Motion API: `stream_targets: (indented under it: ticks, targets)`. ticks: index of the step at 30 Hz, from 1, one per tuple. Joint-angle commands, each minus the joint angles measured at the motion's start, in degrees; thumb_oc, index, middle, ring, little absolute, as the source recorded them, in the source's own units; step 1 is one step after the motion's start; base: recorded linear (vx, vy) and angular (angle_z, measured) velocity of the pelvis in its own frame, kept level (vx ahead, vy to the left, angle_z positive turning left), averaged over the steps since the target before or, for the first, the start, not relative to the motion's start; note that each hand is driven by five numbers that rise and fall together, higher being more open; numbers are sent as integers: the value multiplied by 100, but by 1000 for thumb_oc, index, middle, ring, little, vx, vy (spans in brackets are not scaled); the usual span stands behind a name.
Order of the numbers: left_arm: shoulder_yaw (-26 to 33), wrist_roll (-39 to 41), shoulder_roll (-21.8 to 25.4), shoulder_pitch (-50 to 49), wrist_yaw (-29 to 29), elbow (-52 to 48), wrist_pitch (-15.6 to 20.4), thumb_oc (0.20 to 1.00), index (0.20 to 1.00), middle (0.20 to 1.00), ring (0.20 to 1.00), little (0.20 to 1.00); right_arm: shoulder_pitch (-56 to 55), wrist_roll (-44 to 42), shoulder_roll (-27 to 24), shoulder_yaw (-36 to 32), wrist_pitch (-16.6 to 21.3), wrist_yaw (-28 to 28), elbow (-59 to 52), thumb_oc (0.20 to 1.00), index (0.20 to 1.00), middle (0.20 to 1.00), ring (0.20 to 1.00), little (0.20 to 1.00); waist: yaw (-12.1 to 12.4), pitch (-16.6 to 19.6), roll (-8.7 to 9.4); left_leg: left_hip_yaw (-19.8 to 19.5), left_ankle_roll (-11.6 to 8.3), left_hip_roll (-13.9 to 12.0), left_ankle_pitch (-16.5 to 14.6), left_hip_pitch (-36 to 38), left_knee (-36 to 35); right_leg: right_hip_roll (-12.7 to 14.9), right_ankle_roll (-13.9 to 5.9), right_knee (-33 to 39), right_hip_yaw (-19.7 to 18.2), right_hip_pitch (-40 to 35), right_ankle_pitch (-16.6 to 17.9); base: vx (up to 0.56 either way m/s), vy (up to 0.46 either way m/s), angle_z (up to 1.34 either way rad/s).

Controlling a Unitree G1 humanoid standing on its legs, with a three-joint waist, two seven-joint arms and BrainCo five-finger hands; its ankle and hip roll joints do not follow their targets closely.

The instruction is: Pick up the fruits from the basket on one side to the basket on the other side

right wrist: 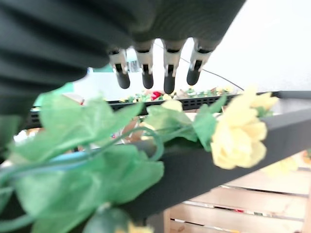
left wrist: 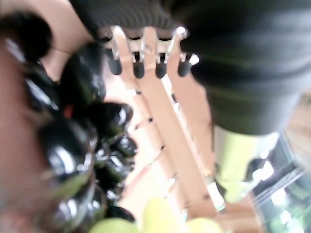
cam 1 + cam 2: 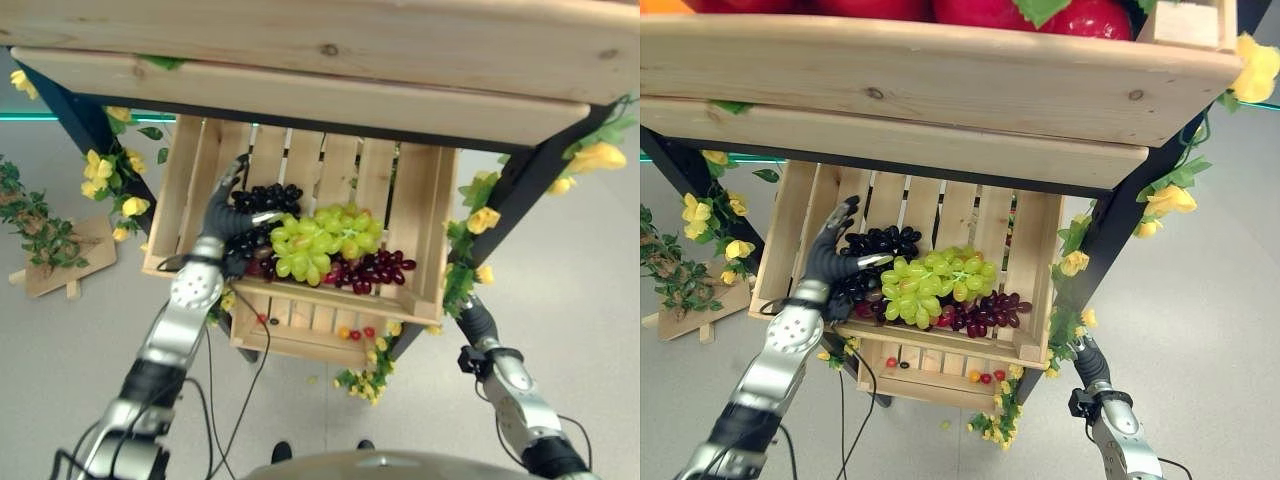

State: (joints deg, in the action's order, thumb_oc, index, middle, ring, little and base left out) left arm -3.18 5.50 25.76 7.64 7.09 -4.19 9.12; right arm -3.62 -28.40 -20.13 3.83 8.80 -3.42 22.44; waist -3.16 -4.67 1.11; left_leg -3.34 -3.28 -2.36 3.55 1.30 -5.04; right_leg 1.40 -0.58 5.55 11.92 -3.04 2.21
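Left hand (image 3: 225,215) is inside the wooden crate (image 3: 425,240), fingers relaxed and holding nothing, poised over the black grapes (image 3: 262,198) beside the green grapes (image 3: 322,238), likely lining up a grab. Right hand (image 3: 1087,362) idles low by the black frame (image 3: 1110,235), fingers straight.

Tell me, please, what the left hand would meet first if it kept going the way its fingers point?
Probably the crate's back slats, not the black grapes beside its fingertips; the left hand is open, depth unclear.
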Motion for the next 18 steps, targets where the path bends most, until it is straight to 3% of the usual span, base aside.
stream_targets:
  ticks: [1, 13, 18]
  targets:
    - [267, 694, 168, -10, -223, -145, 442, 1000, 1000, 1000, 1000, 1000, 170, 154, 270, -109, 378, -137, -361, 1000, 1000, 1000, 1000, 1000, 217, 83, 348, -127, 61, 32, -601, 89, 267, 595, -690, -251, 52, -127, -370, -9, -1, 7]
    - [598, 1727, -250, -656, -756, -1062, 1061, 1000, 1000, 1000, 1000, 1000, -66, -26, 415, -218, 580, -243, -346, 1000, 1000, 1000, 1000, 1000, 395, 61, 406, -337, 21, 79, -538, -52, 273, 637, -664, -270, 294, -138, -415, -6, -9, 12]
    - [825, 2258, -430, -1215, -1159, -1068, 1083, 1000, 1000, 1000, 1000, 1000, -201, -139, 478, -479, 680, -274, -475, 1000, 1000, 1000, 1000, 1000, 493, 65, 404, -443, 9, 96, -520, -117, 293, 656, -643, -295, 399, -142, -436, 1, -9, 8]
